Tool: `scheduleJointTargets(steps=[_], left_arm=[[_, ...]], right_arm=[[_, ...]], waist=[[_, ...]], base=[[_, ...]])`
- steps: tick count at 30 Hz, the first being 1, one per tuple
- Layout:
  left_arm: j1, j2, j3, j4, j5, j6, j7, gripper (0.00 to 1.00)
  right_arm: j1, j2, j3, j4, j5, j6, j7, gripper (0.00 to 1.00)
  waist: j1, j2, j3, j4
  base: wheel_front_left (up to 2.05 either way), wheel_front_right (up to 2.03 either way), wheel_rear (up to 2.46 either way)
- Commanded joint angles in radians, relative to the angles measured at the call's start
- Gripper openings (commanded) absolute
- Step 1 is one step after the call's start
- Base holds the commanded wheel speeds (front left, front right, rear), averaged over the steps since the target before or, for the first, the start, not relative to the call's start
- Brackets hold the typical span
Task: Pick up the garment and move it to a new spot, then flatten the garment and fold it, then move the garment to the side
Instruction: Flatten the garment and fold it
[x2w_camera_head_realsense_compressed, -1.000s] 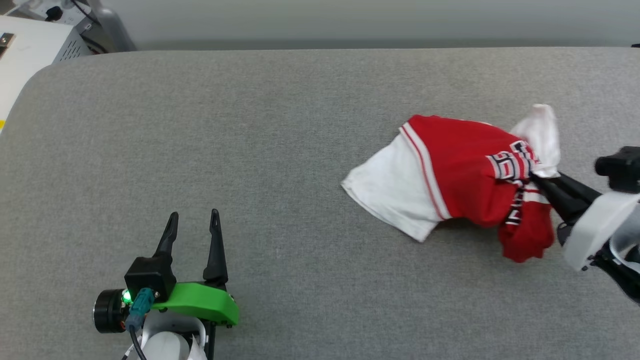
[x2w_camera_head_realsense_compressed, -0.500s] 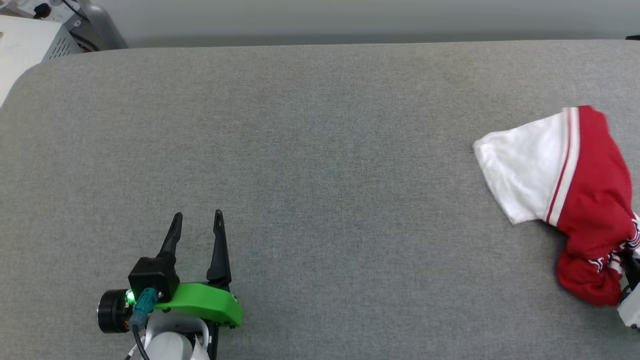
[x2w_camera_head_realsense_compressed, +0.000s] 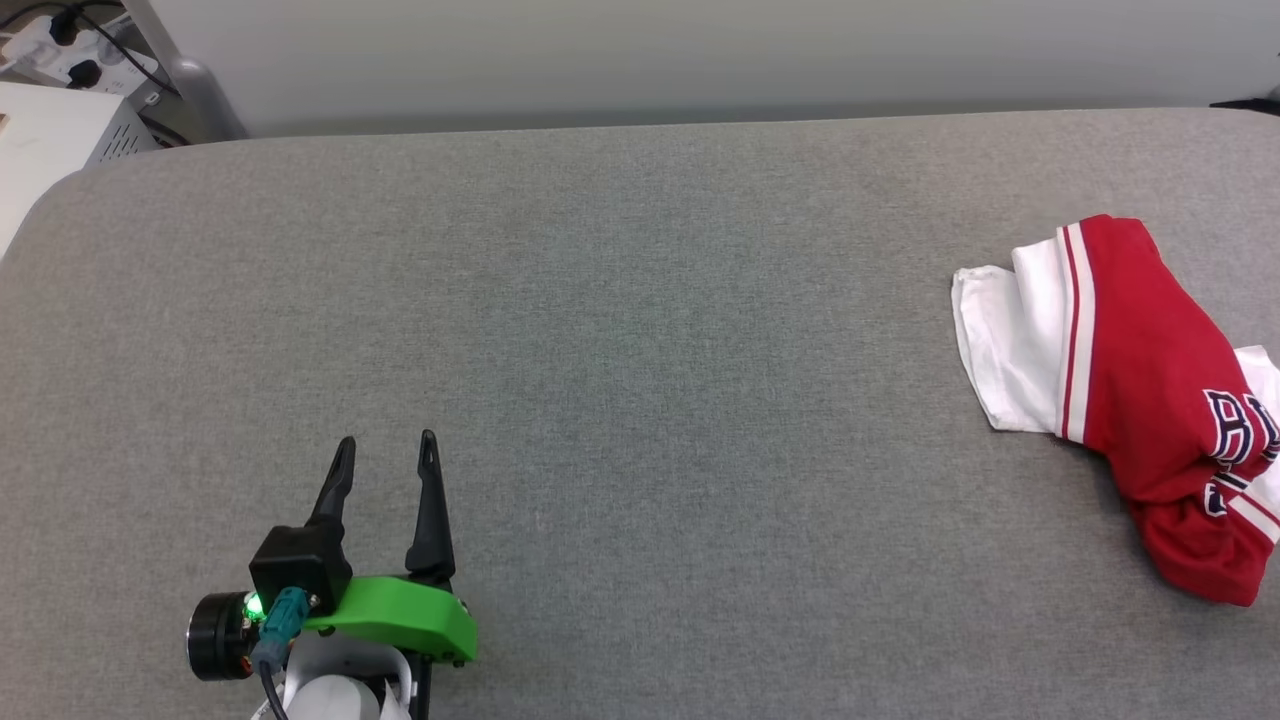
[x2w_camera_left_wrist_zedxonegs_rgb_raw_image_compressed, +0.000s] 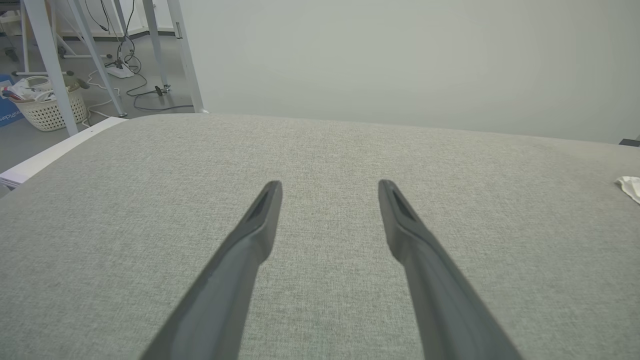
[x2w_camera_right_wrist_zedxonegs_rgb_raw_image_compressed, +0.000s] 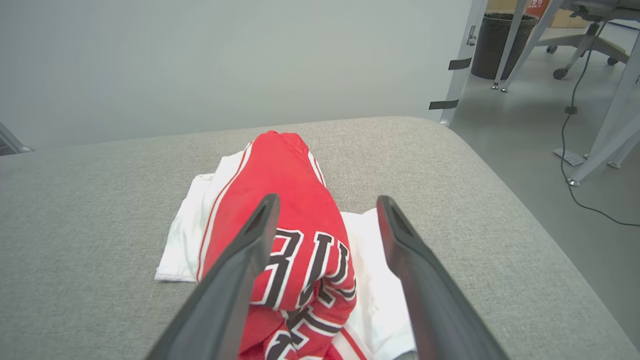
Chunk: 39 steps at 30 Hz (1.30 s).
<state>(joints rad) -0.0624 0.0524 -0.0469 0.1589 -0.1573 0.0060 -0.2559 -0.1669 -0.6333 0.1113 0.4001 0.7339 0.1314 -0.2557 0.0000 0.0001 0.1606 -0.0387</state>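
Left gripper (x2w_camera_head_realsense_compressed: 385, 450) sat at the lower left of the head view, over the grey fabric-covered table (x2w_camera_head_realsense_compressed: 640, 350). Jaws were spread wide and held nothing. The left wrist view agreed: both jaws were apart above bare grey cloth, tips clear of the surface as far as I could see.

Right gripper (x2w_camera_right_wrist_zedxonegs_rgb_raw_image_compressed: 325, 200): in the right wrist view the jaws were also spread wide, released, not clamped on anything. The garment (x2w_camera_right_wrist_zedxonegs_rgb_raw_image_compressed: 280, 235) lay on the table directly below and between them. The jaw on that view's left crossed in front of the red lettered part. I couldn't tell whether it touched the cloth or hung just above it.

The garment was a red jersey T-shirt, bunched in a heap. In the head view it lay at the table's far right, cut off by the picture edge. The white sleeve (x2w_camera_head_realsense_compressed: 1010, 345) with red-white striped trim pointed toward the table's middle. Black white-outlined letters showed on the crumpled front nearest the right gripper. It was well apart from the left gripper.
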Motion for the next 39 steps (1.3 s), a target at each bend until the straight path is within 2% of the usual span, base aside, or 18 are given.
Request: scheduleJointTargets(steps=[1, 5, 8, 11, 15, 18, 21, 25, 27, 32, 39], left_arm=[[0.012, -0.002, 0.004, -0.005, 0.009, 0.008, -0.006, 1.0], [0.013, -0.002, 0.008, -0.018, 0.016, 0.009, -0.006, 1.0], [0.009, -0.002, 0.009, -0.029, 0.026, 0.01, -0.006, 1.0], [0.002, -0.002, 0.01, -0.041, 0.035, 0.006, -0.006, 1.0], [-0.014, -0.002, 0.008, -0.05, 0.045, 0.004, -0.006, 1.0], [-0.031, -0.002, 0.006, -0.054, 0.048, 0.002, -0.006, 1.0], [-0.047, -0.002, 0.001, -0.06, 0.046, 0.002, -0.006, 1.0], [-0.065, -0.002, -0.007, -0.07, 0.05, 0.005, -0.006, 1.0], [-0.076, -0.002, -0.014, -0.075, 0.047, 0.007, -0.006, 1.0], [-0.103, -0.002, -0.034, -0.084, 0.035, 0.016, -0.006, 1.0], [-0.134, -0.002, -0.058, -0.084, 0.018, 0.028, -0.006, 1.0]], right_arm=[[0.027, 0.012, -0.031, -0.038, -0.034, -0.001, -0.006, 1.0], [0.053, 0.036, -0.14, -0.214, -0.154, -0.001, 0.03, 1.0], [0.027, 0.054, -0.169, -0.345, -0.213, -0.001, 0.096, 1.0], [-0.034, 0.045, -0.14, -0.449, -0.254, -0.001, 0.193, 1.0], [-0.136, 0.011, -0.039, -0.488, -0.264, -0.001, 0.332, 1.0], [-0.217, -0.035, 0.071, -0.46, -0.228, -0.001, 0.491, 1.0], [-0.293, -0.058, 0.161, -0.401, -0.141, -0.001, 0.669, 1.0], [-0.37, -0.088, 0.251, -0.32, -0.051, -0.001, 0.885, 1.0], [-0.406, -0.089, 0.279, -0.278, -0.019, -0.001, 0.956, 1.0], [-0.476, -0.078, 0.35, -0.155, -0.026, -0.001, 1.031, 1.0], [-0.488, -0.024, 0.441, 0.029, -0.039, -0.001, 0.997, 1.0]], waist=[[0.0, -0.0001, -0.002, -0.003], [0.0, -0.0001, 0.001, -0.005], [0.0, -0.0001, 0.007, -0.002], [0.0, -0.0001, 0.017, 0.004], [0.0, -0.0001, 0.032, 0.019], [0.0, -0.0001, 0.047, 0.037], [0.0, -0.0001, 0.067, 0.056], [0.0, -0.0001, 0.099, 0.081], [0.0, -0.0001, 0.121, 0.094], [0.0, -0.0001, 0.171, 0.124], [0.0, -0.0001, 0.218, 0.155]], base=[[0.0, 0.0, 0.0], [0.0, 0.0, 0.0], [0.0, 0.0, 0.0], [0.0, 0.0, 0.0], [0.0, 0.0, 0.0], [0.0, 0.0, 0.0], [0.0, 0.0, 0.0], [0.0, 0.0, 0.0], [0.0, 0.0, 0.0], [0.0, 0.0, 0.0], [0.0, 0.0, 0.0]])
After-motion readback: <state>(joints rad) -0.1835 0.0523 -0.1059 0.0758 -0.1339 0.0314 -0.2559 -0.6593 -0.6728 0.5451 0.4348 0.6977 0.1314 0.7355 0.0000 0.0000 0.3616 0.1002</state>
